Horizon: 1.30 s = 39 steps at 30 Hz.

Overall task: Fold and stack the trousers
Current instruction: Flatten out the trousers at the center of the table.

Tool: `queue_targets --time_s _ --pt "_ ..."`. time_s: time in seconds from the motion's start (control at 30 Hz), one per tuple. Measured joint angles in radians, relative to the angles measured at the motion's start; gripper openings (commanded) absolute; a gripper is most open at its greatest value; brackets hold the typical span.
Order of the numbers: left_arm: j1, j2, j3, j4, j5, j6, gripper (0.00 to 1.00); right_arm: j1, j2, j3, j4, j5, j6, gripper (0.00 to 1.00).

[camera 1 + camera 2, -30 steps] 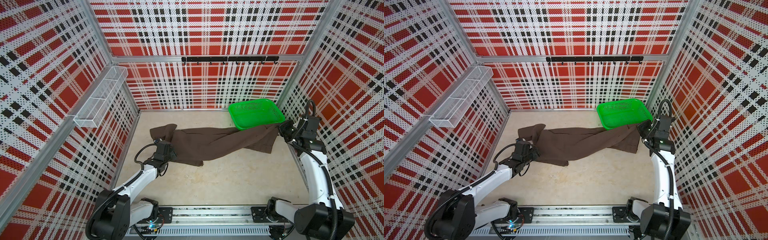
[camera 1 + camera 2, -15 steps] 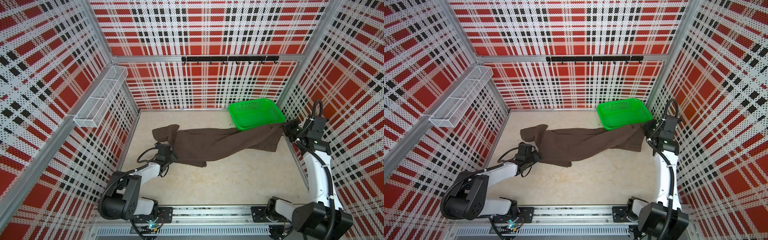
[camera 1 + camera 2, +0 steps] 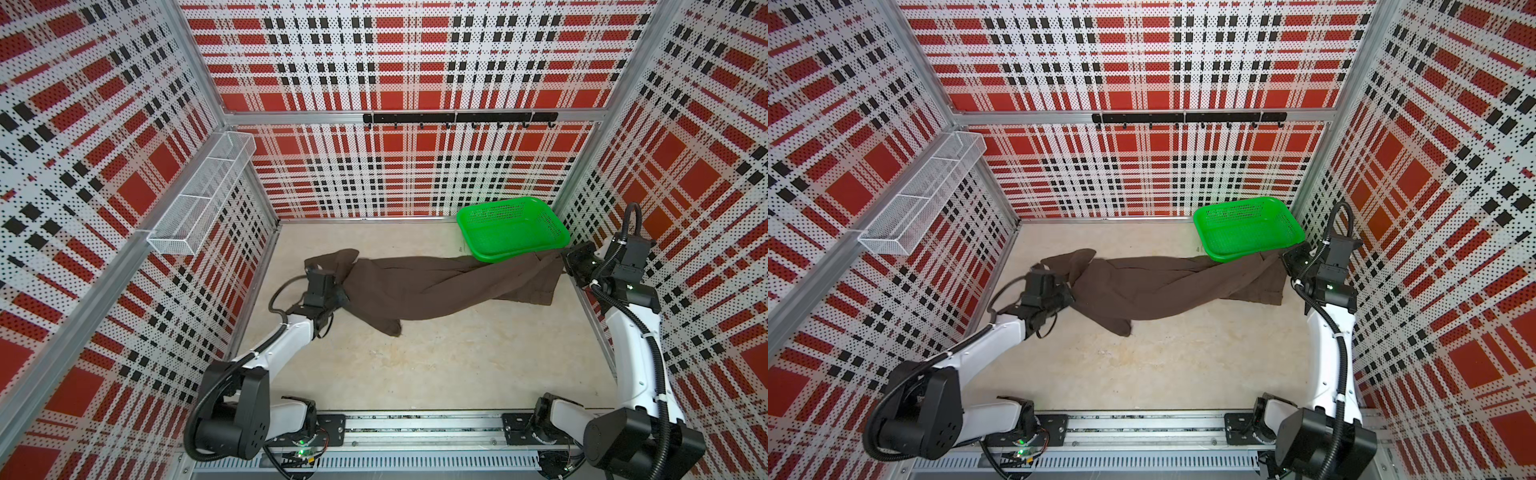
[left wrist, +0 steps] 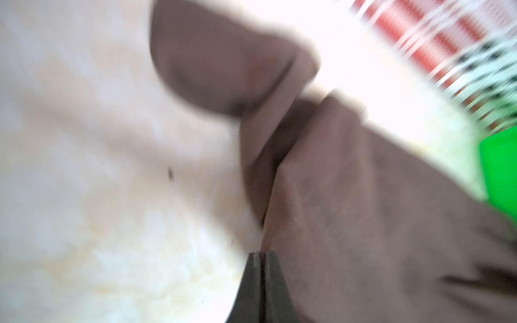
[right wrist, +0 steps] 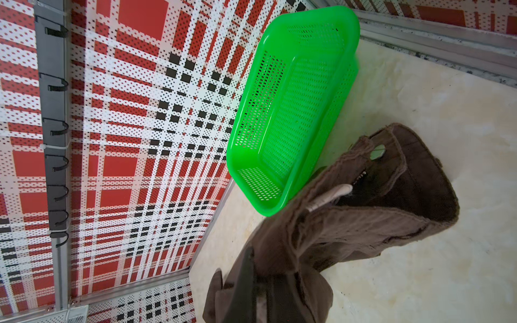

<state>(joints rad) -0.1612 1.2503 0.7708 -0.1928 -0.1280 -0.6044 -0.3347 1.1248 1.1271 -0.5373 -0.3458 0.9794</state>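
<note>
Stretching across the beige tabletop (image 3: 415, 365), the dark brown trousers (image 3: 436, 286) are lying lengthwise between the two arms. Their waistband end is resting against the near edge of the green basket (image 3: 513, 224) at the back right. The left gripper (image 4: 261, 256) is pinching the leg end, its jaws pressed together on the cloth. The right gripper (image 5: 260, 279) is clamping the waistband edge, jaws closed tight on the fabric.

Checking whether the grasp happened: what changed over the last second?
The left gripper closed its fingers on the trousers at their leg end. The right gripper stayed shut on the waistband end; the trousers shifted a little and the green basket kept its place.
</note>
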Motion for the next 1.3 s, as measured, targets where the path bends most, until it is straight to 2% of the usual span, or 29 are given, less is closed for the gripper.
queue_targets --time_s 0.1,0.17,0.3,0.43,0.53,0.6,0.67,0.7,0.73,0.83,0.97,1.07,1.13,1.3 --pt "0.016 -0.023 0.23 -0.095 -0.046 0.053 0.0 0.029 -0.014 -0.036 -0.005 -0.002 -0.006 0.0" --pt "-0.004 -0.006 0.396 -0.143 -0.086 0.085 0.0 0.063 -0.019 -0.061 -0.006 -0.006 -0.015 0.0" --pt "-0.167 0.097 0.607 -0.172 -0.162 0.118 0.0 0.091 -0.026 -0.093 -0.016 -0.012 -0.025 0.0" --pt "-0.328 0.279 0.628 -0.172 -0.171 0.119 0.0 0.09 -0.038 -0.107 -0.031 0.007 -0.043 0.0" --pt "-0.397 0.401 0.535 -0.177 -0.16 0.104 0.01 0.09 -0.048 -0.108 -0.045 0.021 -0.064 0.0" --pt "-0.419 0.436 0.449 -0.196 -0.149 0.088 0.08 0.09 -0.052 -0.108 -0.05 0.033 -0.076 0.0" --pt "-0.424 0.433 0.375 -0.216 -0.141 0.073 0.16 0.09 -0.056 -0.115 -0.05 0.04 -0.086 0.0" --pt "-0.423 0.426 0.354 -0.217 -0.14 0.068 0.25 0.09 -0.059 -0.121 -0.049 0.043 -0.093 0.0" --pt "-0.423 0.417 0.338 -0.218 -0.139 0.062 0.38 0.089 -0.061 -0.13 -0.049 0.047 -0.096 0.0" --pt "-0.411 0.366 0.304 -0.216 -0.132 0.051 0.59 0.085 -0.063 -0.16 -0.05 0.054 -0.104 0.0" --pt "-0.382 0.289 0.304 -0.215 -0.122 0.05 0.75 0.081 -0.063 -0.176 -0.051 0.06 -0.109 0.0" --pt "-0.334 0.27 0.376 -0.224 -0.124 0.06 0.76 0.081 -0.063 -0.176 -0.05 0.06 -0.113 0.0" --pt "-0.308 0.295 0.472 -0.229 -0.128 0.076 0.75 0.081 -0.063 -0.176 -0.05 0.06 -0.115 0.0" --pt "-0.291 0.496 0.795 -0.24 -0.138 0.129 0.67 0.081 -0.064 -0.179 -0.049 0.06 -0.117 0.0"
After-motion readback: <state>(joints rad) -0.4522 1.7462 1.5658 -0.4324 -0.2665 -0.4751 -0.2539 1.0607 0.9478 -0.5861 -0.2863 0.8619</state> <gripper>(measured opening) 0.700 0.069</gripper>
